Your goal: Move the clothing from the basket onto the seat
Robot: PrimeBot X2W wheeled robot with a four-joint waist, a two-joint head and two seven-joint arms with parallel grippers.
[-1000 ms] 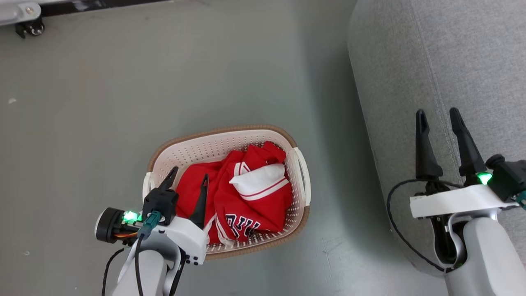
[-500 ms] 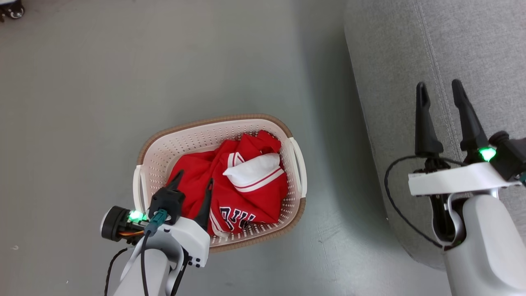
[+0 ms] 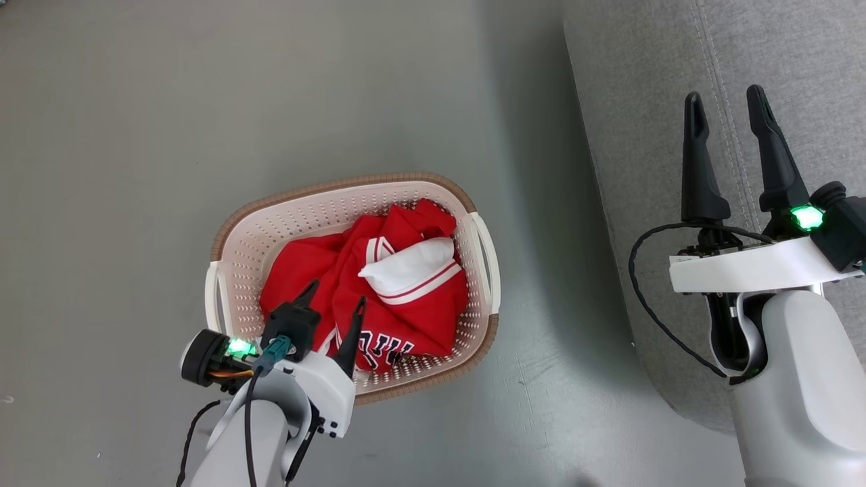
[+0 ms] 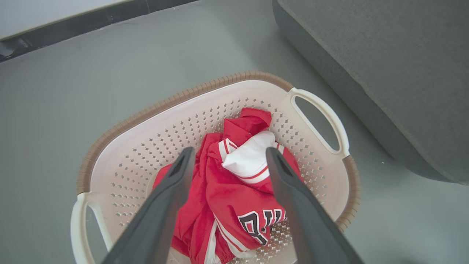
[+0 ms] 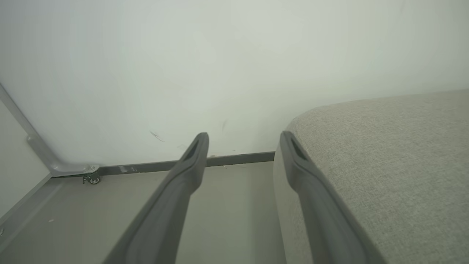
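The clothing (image 3: 399, 304) is soft red jersey with white striped trim. It lies crumpled in the basket (image 3: 270, 233), a perforated cream plastic oval with a brown rim and 2 side handles. The basket's long axis runs across the head view, right end slightly higher. It stands on the smooth grey floor (image 3: 203, 101), near the rounded, stitched fabric seat (image 3: 643, 101) but apart from it. The left gripper (image 3: 337, 293) hangs over the heap's near side, fingers wide and empty. The right gripper (image 3: 722, 95) is just as wide, over the seat.
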